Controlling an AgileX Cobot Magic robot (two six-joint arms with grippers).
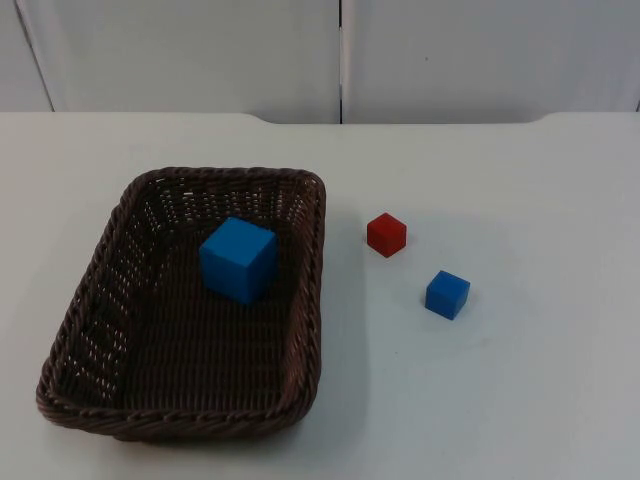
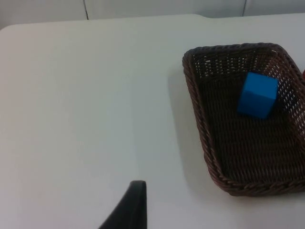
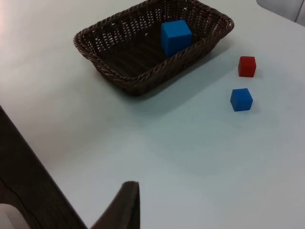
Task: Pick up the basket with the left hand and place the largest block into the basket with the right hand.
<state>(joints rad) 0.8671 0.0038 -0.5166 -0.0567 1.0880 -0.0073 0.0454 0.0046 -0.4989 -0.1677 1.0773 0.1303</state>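
Observation:
A dark brown wicker basket [image 1: 190, 345] rests on the white table at the left. The largest block, a blue cube [image 1: 238, 259], lies inside it toward the far end. A small red cube [image 1: 386, 234] and a small blue cube [image 1: 447, 294] sit on the table to the basket's right. My left gripper [image 2: 129, 207] hangs over bare table, well away from the basket [image 2: 202, 133] and the big blue cube [image 2: 257, 94]. My right gripper [image 3: 125, 205] is far back from the basket [image 3: 119, 57], the big cube [image 3: 176, 37], the red cube [image 3: 247, 66] and the small blue cube [image 3: 241, 99].
The grey partition wall [image 1: 340, 60] closes the table at the back. A dark table edge [image 3: 28, 181] runs beside the right gripper. Open white surface lies right of and in front of the two small cubes.

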